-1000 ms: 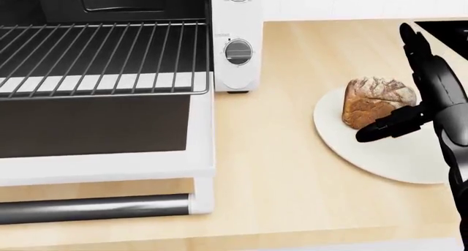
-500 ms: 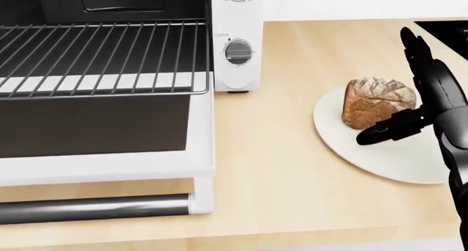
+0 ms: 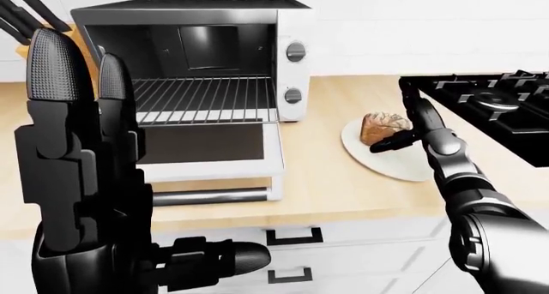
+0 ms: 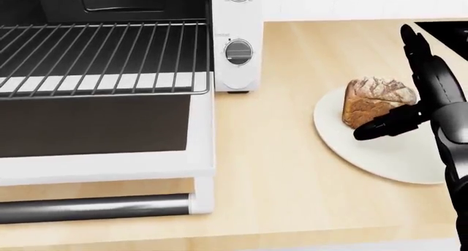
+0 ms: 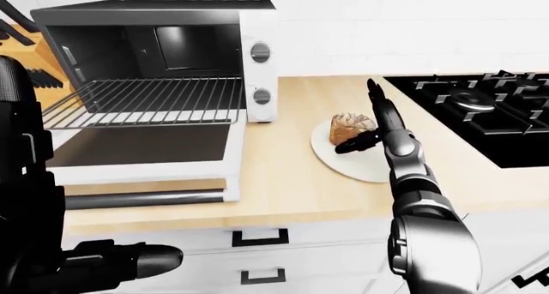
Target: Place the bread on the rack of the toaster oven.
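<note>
1. The bread (image 4: 377, 100) sits on a white plate (image 4: 380, 152) on the bench (image 4: 292, 179), right of the toaster oven (image 3: 288, 56).
2. The right hand (image 4: 421, 97) is spread, fingers upright beside the loaf's right edge, thumb crossing below it.
3. The left hand (image 3: 77, 178) is raised, open, well apart.

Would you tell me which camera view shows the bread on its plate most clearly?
The head view: the bread appears largest there, crust visible, on the white plate, with the right hand open beside it. Both eye views show it smaller, partly behind the thumb.
</note>
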You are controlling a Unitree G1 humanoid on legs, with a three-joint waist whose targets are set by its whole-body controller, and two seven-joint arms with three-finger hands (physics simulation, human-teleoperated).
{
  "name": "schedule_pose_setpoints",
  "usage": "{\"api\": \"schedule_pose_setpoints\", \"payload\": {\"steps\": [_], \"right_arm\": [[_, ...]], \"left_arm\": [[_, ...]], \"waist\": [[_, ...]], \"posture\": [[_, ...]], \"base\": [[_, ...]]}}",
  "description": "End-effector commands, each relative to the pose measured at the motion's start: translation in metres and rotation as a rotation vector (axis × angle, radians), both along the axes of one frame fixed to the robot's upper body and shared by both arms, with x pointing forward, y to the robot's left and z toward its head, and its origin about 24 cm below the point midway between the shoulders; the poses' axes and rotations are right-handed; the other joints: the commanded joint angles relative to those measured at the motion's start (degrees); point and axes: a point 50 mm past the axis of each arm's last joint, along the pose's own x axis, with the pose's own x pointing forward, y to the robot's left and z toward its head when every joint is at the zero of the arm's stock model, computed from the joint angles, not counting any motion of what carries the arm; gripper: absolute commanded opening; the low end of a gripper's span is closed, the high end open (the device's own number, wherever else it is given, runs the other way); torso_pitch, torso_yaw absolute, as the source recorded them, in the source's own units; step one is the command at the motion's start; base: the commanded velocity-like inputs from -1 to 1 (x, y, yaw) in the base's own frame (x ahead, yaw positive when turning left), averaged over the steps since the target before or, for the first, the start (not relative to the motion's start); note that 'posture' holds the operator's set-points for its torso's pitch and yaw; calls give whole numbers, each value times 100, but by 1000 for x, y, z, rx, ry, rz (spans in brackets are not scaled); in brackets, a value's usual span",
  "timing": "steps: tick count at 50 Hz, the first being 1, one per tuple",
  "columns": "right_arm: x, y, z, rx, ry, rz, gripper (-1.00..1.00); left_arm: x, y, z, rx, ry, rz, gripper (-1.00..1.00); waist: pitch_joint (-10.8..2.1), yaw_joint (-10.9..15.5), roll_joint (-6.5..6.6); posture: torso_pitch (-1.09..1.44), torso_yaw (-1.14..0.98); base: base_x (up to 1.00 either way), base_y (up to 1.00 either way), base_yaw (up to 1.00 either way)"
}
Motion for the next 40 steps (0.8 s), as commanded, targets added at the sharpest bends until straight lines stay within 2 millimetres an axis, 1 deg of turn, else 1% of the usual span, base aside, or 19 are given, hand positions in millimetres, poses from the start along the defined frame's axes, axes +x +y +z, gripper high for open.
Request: {"api": "schedule_pose_setpoints", "payload": {"steps": [1, 40], "right_arm": [[6, 1, 29, -16, -107, 6, 100], [7, 3, 23, -21, -87, -17, 100]], "left_arm": [[-5, -1, 5, -2, -45, -5, 100], [-6, 0, 5, -1, -51, -2, 100]], "waist": [[-63, 0, -30], [-62, 12, -35]], "posture": [[-20, 0], [-20, 0]], "base": [[0, 0, 0], [0, 0, 0]]}}
